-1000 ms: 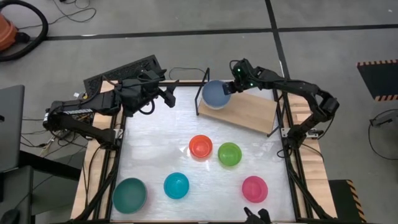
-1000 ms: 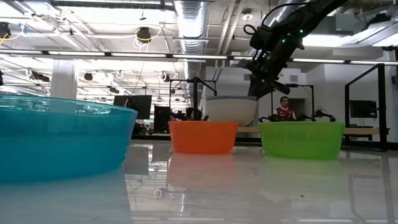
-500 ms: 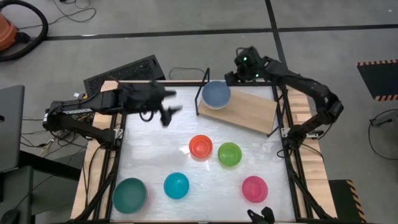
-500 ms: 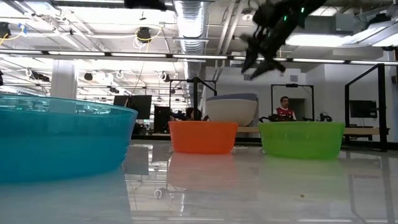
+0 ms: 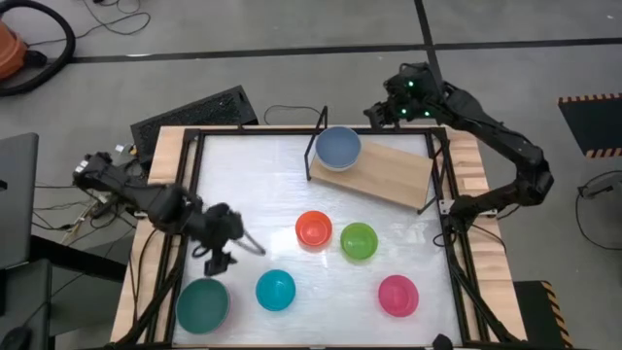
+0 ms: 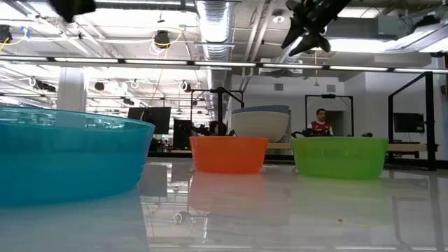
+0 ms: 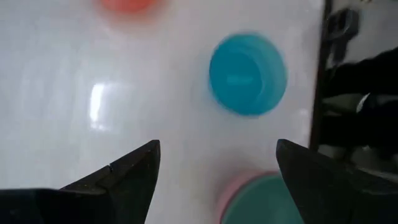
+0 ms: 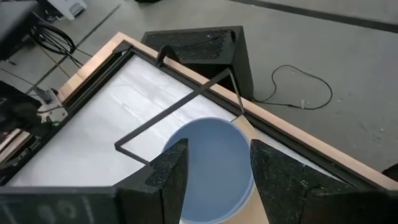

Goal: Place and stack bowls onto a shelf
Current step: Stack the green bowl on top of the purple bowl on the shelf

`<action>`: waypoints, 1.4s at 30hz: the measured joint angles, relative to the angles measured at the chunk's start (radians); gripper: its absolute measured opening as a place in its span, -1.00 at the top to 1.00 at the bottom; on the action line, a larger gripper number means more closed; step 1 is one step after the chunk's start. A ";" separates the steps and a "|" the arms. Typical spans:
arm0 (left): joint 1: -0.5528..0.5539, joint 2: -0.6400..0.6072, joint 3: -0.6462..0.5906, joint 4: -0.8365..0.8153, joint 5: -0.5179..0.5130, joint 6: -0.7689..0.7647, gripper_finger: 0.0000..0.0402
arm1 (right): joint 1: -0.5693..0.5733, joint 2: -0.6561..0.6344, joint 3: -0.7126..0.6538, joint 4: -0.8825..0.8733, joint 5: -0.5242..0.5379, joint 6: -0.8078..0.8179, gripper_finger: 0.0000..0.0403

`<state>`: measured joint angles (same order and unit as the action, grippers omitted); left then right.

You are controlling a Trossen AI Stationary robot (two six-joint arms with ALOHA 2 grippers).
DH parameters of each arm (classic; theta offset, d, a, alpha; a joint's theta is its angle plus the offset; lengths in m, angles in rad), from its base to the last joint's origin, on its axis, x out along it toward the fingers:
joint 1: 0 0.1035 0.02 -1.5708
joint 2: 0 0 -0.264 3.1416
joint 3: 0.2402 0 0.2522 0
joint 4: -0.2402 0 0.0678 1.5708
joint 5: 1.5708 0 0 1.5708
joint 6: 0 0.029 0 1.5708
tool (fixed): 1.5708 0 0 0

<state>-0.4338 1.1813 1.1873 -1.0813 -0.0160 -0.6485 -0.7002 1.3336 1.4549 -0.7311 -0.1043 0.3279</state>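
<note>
A pale blue-white bowl (image 5: 337, 148) stands on its base on the left end of the light-wood shelf (image 5: 394, 173) at the table's far side. My right gripper (image 5: 385, 113) hangs open above and behind it, touching nothing; its wrist view looks down on the bowl (image 8: 211, 163) past the open gripper (image 8: 219, 144). My left gripper (image 5: 233, 255) is open and points down over the near left of the table, above the bright blue bowl (image 7: 247, 74) and the dark teal bowl (image 7: 267, 200). The left gripper (image 7: 217, 149) holds nothing.
On the white tabletop stand an orange-red bowl (image 5: 313, 229), a lime green bowl (image 5: 359, 240), a pink bowl (image 5: 397, 295), the bright blue bowl (image 5: 275, 290) and the teal bowl (image 5: 202, 303). Black wire legs (image 5: 313, 156) bear the shelf. A black frame (image 5: 190, 194) rims the table.
My right gripper has let go of the pale bowl, which stays on the shelf, and has risen and drawn back toward the far edge. My left gripper has swung from the far left toward the near edge, sunk, and tipped to point down over the blue and teal bowls.
</note>
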 joint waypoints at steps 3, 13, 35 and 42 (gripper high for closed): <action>-0.092 0.001 -0.035 0.002 -0.037 -0.057 -0.51 | 0.000 0.003 0.000 -0.006 0.000 -0.004 0.03; -0.237 0.001 -0.192 0.113 -0.034 -0.142 -0.51 | 0.013 0.024 -0.007 0.001 0.000 -0.016 0.03; -0.310 0.016 -0.316 0.235 0.020 -0.105 -0.51 | 0.026 0.022 -0.007 -0.002 0.001 -0.012 0.03; -0.315 0.096 -0.316 0.266 0.072 -0.013 -0.47 | 0.027 0.022 -0.007 -0.003 0.000 -0.010 0.03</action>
<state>-0.7486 1.2776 0.8711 -0.8149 0.0558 -0.6610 -0.6735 1.3556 1.4483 -0.7338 -0.1040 0.3174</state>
